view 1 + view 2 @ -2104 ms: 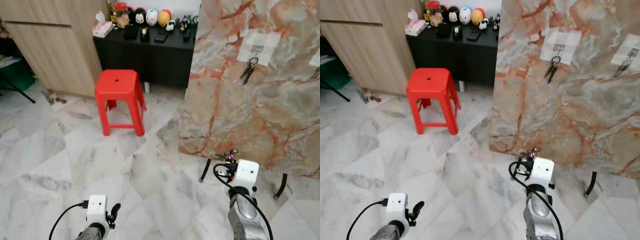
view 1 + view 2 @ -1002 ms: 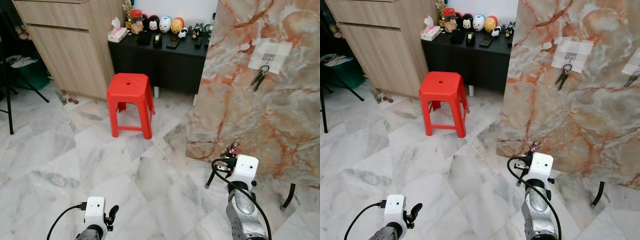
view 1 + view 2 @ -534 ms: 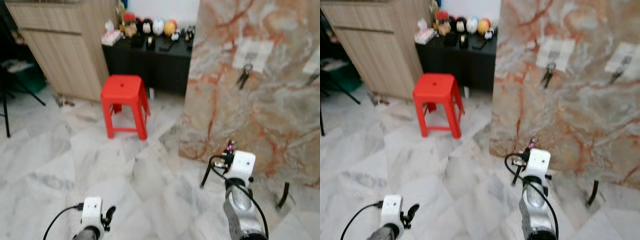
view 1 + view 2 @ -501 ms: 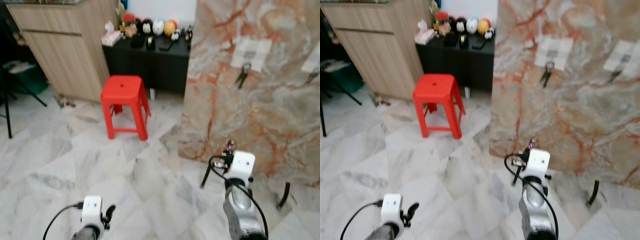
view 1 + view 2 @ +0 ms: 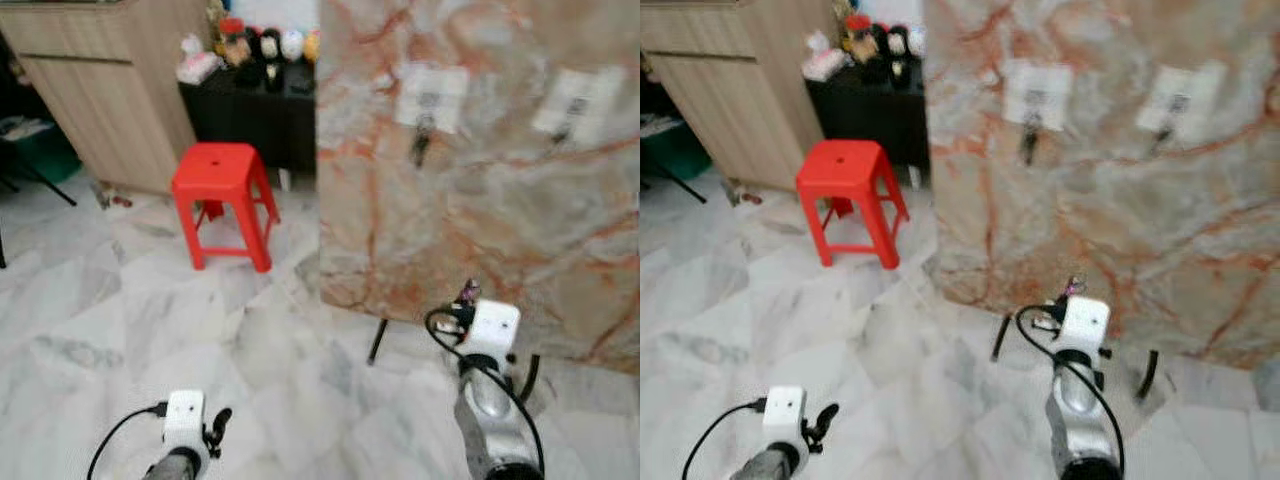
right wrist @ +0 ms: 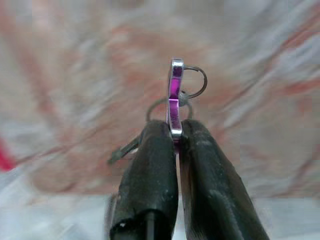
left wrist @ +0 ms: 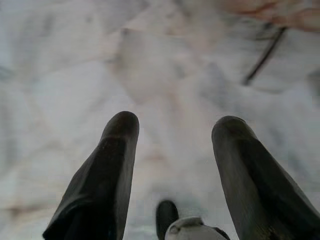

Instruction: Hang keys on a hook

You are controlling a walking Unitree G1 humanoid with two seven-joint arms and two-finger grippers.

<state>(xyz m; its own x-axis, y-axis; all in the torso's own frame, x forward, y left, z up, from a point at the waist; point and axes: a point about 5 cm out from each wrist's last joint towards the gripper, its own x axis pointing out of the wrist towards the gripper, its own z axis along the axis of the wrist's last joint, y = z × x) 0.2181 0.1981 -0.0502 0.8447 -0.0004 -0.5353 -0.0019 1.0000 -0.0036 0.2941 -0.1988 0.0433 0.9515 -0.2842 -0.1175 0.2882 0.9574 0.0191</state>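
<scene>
My right gripper point(image 6: 175, 131) is shut on a purple carabiner point(image 6: 174, 97) with key rings and a key hanging from it. In the eye views that gripper point(image 5: 467, 293) is raised in front of the lower part of a marble-patterned board point(image 5: 480, 200). The board carries two white patches with hooks: the left hook point(image 5: 428, 100) holds a dark bunch of keys point(image 5: 420, 143), the right hook point(image 5: 577, 103) holds another key. My left gripper point(image 7: 175, 130) hangs low over the floor, open and holding nothing.
A red plastic stool point(image 5: 220, 195) stands to the left on the marble floor. Behind it are a black table point(image 5: 250, 95) with small figures and a wooden cabinet point(image 5: 100, 80). The board rests on thin black legs point(image 5: 377, 342).
The camera has turned right and come nearer, so the board sits more central and both hooks show. My right gripper keeps its hold on the carabiner. The left arm stays low.
</scene>
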